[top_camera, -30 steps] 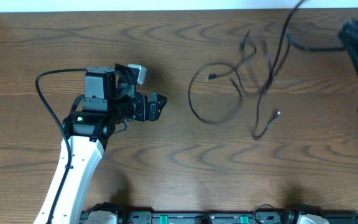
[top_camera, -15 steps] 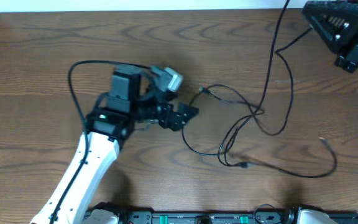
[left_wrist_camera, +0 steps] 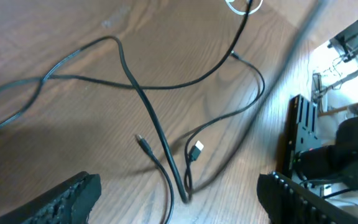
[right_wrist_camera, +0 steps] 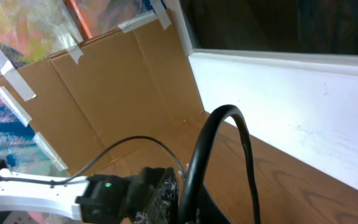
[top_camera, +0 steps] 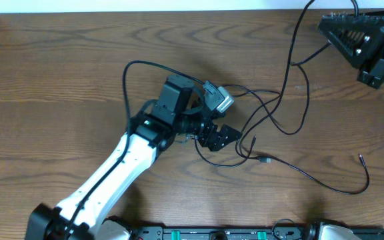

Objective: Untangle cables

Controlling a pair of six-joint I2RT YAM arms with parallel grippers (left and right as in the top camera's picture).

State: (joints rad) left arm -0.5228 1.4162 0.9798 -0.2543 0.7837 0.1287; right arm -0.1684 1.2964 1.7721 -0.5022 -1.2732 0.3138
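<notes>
Wood-grain worktop [top_camera: 59, 53] fills the overhead view, and the thin black cables [top_camera: 275, 113] lie tangled a little right of its centre. Several strands cross and loop there. One long strand trails off toward the near right corner and ends in a small plug end [top_camera: 361, 158]. Other strands rise toward the far right corner. The left pincer [top_camera: 221, 135] sits at the left fringe of the tangle, near the middle of the worktop. In the left wrist view the left pincer [left_wrist_camera: 179, 182] is spread wide. Its dark fingers [left_wrist_camera: 73, 196] stand far apart at the bottom of the frame, with crossing cords and a square plug end [left_wrist_camera: 196, 149] lying on the wood between them. The right pincer [top_camera: 335, 32] hangs over the far right corner, and a cable runs up to it. Whether it is pinching that cable cannot be told. Its wrist camera looks past a dark curved cord to a taped cardboard panel [right_wrist_camera: 104, 93].
</notes>
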